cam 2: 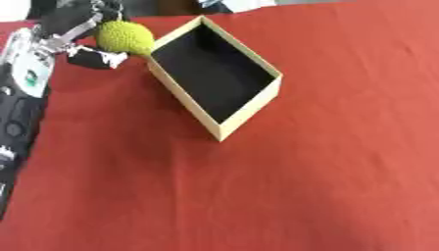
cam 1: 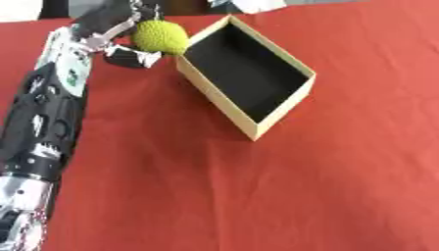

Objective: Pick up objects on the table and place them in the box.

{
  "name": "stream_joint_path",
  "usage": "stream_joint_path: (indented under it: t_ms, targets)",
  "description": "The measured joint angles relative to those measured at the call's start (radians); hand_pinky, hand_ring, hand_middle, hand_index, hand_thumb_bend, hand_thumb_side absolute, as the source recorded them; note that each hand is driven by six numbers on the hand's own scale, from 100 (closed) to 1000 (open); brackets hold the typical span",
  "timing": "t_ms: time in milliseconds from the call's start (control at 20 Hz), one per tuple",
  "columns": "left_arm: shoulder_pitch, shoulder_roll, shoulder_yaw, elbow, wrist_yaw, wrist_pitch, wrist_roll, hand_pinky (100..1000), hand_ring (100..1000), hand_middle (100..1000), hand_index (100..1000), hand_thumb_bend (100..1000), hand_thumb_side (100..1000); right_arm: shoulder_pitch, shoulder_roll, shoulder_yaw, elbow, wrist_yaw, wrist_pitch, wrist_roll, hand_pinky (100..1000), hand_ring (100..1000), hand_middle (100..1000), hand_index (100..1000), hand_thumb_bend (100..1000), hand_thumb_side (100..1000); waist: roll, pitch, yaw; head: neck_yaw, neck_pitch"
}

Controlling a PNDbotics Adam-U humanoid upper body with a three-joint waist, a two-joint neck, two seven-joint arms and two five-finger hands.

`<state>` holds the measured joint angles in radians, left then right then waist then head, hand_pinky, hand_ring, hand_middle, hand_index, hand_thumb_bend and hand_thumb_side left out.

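Note:
A bumpy yellow-green ball (cam 1: 161,36) is held at the far left, right beside the left corner of the box. My left hand (cam 1: 120,30) is shut on it, with fingers above and the thumb (cam 1: 133,57) below. The box (cam 1: 253,122) is tan cardboard with a black inside, set askew on the red cloth, and nothing shows inside it. My left arm (cam 1: 43,127) runs up the left edge of the view. My right hand shows in neither view.
A red cloth (cam 1: 257,196) covers the table, bare across the front and right. White and dark shapes (cam 1: 257,4) lie past the far edge.

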<state>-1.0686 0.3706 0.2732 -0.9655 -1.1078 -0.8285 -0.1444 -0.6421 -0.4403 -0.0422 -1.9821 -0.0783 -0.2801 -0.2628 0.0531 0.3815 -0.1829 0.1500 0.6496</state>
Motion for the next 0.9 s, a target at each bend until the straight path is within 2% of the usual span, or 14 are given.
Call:
stream_joint_path:
  t_ms: [200,450,700,900]
  targets:
    - [-0.018,0.000,0.020,-0.011,-0.020,0.033,0.047,408,483,484,630,100,168,-0.001,0.008,0.000,0.000,-0.013,0.000,0.006,802,767,595,764,100,544,0.001,0.000,-0.014,0.011,0.000]
    - [-0.021,0.000,0.020,-0.017,-0.053,0.045,0.075,409,486,490,630,100,135,-0.008,0.014,0.000,0.000,-0.023,-0.001,0.008,802,768,595,764,100,547,0.007,-0.002,-0.018,0.015,0.000]
    - [-0.024,0.000,0.015,-0.025,-0.098,0.046,0.110,413,486,490,634,100,127,-0.008,0.015,0.000,0.000,-0.027,-0.001,0.008,802,767,596,764,100,542,0.008,-0.006,-0.026,0.017,0.008]
    - [-0.030,-0.010,0.005,-0.024,-0.105,0.031,0.133,419,489,492,641,100,161,-0.011,0.024,0.000,0.000,-0.031,-0.001,0.008,801,767,597,765,100,537,0.008,-0.008,-0.043,0.029,0.009]
